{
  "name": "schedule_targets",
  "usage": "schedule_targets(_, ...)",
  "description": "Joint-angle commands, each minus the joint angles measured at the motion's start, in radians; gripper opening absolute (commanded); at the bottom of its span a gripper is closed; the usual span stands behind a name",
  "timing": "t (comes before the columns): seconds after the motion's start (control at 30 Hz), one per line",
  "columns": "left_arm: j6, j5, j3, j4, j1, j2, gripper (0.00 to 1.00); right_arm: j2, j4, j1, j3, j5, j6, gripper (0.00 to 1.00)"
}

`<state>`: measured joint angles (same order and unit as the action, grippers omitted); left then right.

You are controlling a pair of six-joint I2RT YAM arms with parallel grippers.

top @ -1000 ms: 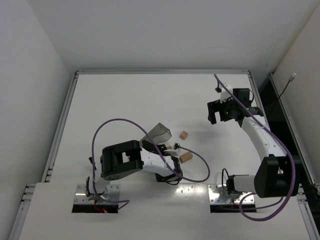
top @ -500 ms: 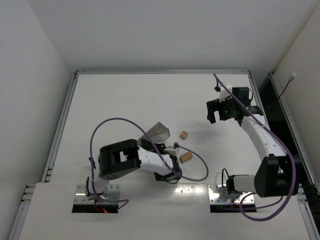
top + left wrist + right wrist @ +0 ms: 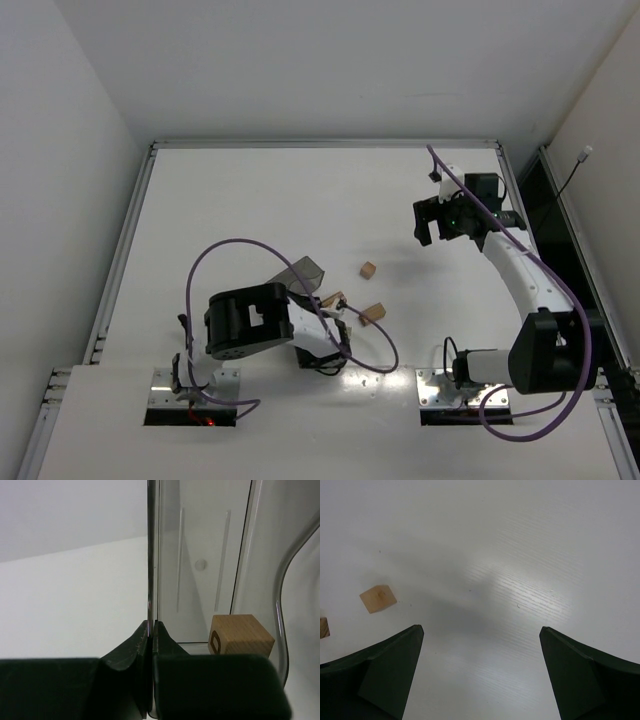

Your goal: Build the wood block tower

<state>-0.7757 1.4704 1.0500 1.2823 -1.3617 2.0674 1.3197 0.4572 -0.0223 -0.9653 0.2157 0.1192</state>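
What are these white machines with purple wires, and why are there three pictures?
They are two robot arms bolted to a white table. The big picture looks down from above. The other two come from a small camera on each arm's wrist, so you see its own black fingers. The left end effector is pinched shut on the wall of a see-through grey bin; one wooden cube shows close by. The right end effector is wide open and holds nothing. Small wooden cubes lie loose on the table. None are stacked, so no tower stands yet.
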Motion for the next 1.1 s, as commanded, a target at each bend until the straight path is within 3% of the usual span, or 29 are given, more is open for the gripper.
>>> schedule_targets(0.0,0.081,0.301,-0.060,0.026,0.001,-0.033,0.00,0.000,-0.018,-0.005,-0.021,0.014,-0.006,0.99)
schedule_targets(0.17,0.153,0.301,-0.189,0.026,0.001,-0.076,0.00,0.010,-0.018,-0.014,-0.021,0.033,0.005,0.99)
schedule_targets(0.53,0.198,0.301,-0.223,0.026,-0.008,-0.257,0.00,0.032,0.000,-0.034,-0.052,0.042,0.005,0.99)
schedule_targets(0.57,0.184,0.301,-0.314,0.026,-0.042,-0.257,0.00,0.042,0.000,-0.034,-0.052,0.042,0.005,0.99)
schedule_targets(0.83,0.165,0.301,-0.222,0.026,-0.020,-0.244,0.00,0.091,0.027,-0.053,-0.101,0.022,0.014,0.99)
schedule_targets(1.0,0.086,0.301,-0.171,0.026,0.157,-0.292,0.00,0.079,0.008,-0.062,-0.073,0.010,0.014,0.99)
schedule_targets(1.07,0.059,0.301,-0.157,0.026,0.180,-0.326,0.00,0.079,0.008,-0.073,-0.064,0.010,0.014,0.99)
